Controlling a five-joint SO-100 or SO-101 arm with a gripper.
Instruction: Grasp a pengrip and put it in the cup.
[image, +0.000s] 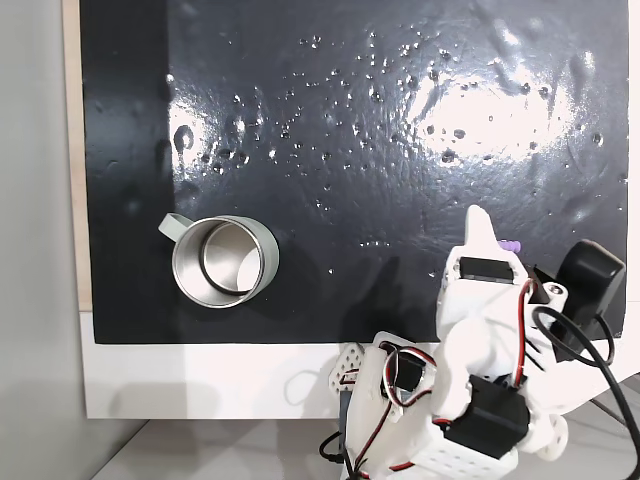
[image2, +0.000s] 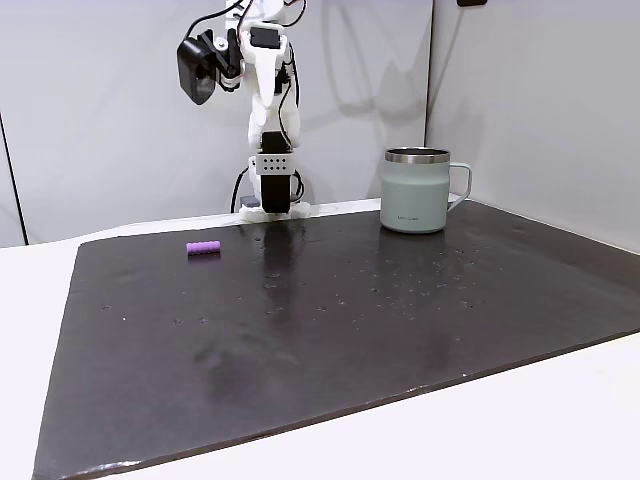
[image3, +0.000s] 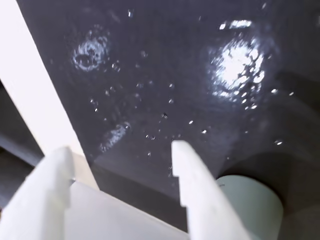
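Observation:
The cup (image: 225, 262) stands upright on the black mat (image: 400, 150), its steel inside showing and its handle pointing up-left; in a fixed view the cup (image2: 415, 190) sits at the back right. The purple pengrip (image2: 203, 248) lies flat on the mat at the back left, far from the cup. From above, just an end of the pengrip (image: 513, 245) peeks out beside the arm. My gripper (image: 482, 226) is held high above the mat near the arm's base. In the wrist view the gripper (image3: 120, 147) is open with nothing between its white fingers (image3: 187, 170), and the cup (image3: 252, 202) sits at the lower right.
The arm (image2: 268, 110) stands folded upright at the mat's rear edge, with a black camera (image: 590, 275) on its side. Small droplets and glare speckle the mat (image3: 165, 90). A white table border (image: 200, 380) surrounds the mat, and walls stand close behind.

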